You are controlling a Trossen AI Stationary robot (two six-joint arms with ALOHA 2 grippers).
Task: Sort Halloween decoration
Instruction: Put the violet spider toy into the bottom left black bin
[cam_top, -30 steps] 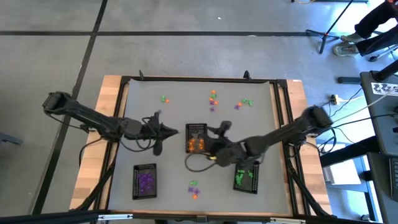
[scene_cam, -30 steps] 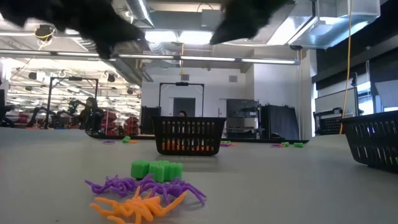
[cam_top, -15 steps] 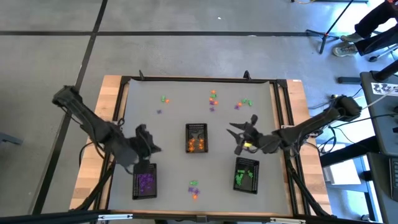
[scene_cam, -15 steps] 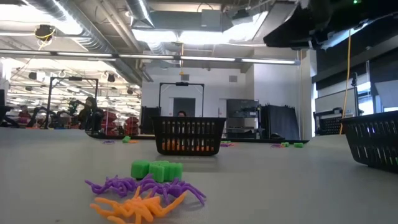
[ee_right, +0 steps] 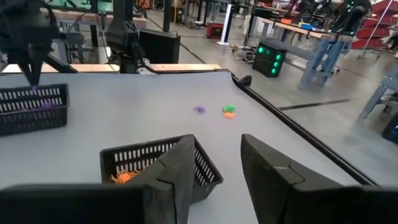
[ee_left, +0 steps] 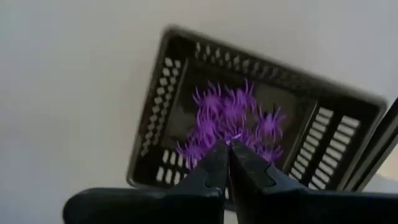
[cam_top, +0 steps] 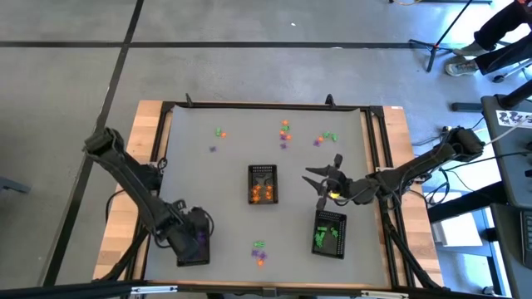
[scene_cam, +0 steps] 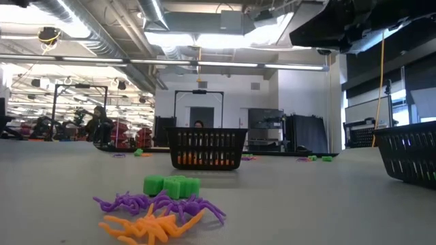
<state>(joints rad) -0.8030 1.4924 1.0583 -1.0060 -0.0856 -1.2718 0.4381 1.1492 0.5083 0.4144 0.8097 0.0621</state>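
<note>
Below the left gripper [ee_left: 227, 144], fingers pinched together, sits a black tray [ee_left: 163, 106] of purple trinkets [ee_left: 231, 122] on the grey table [cam_top: 229, 158]. Right gripper [cam_top: 322, 176], fingers apart and empty, hovers beside the orange-filled tray [cam_top: 263, 183]; loose trinkets [cam_top: 285, 131] lie beyond. Concrete floor [cam_top: 249, 50] surrounds the table.

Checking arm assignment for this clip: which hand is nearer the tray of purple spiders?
Left. The left hand hangs directly over the tray of purple spiders, fingers shut. The right hand is across the table, beside the tray of orange pieces.
</note>
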